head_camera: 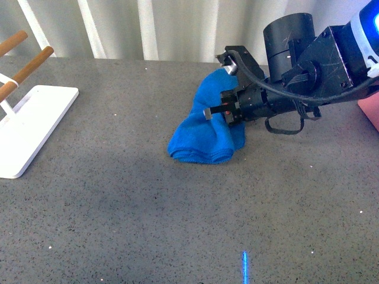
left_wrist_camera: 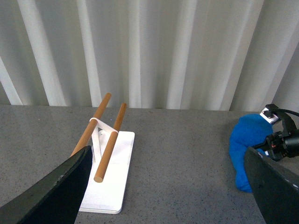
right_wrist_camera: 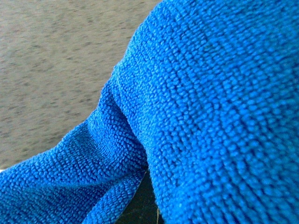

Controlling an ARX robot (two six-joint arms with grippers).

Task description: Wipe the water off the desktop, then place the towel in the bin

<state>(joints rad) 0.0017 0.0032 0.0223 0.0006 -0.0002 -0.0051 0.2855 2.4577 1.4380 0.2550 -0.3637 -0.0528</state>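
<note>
The bare speckled table (head_camera: 148, 225) fills the foreground. Past it, the right end effector (head_camera: 218, 86) is clamped on the towel (head_camera: 198, 139). The cloth's upper part is bunched between its fingers, and the lower fold rests on the table just below them. The bin (head_camera: 370, 112) shows behind the right arm. The left end effector (left_wrist_camera: 167, 154) hangs with its fingers wide apart, well away from the towel, near the white stand (head_camera: 32, 121).
</note>
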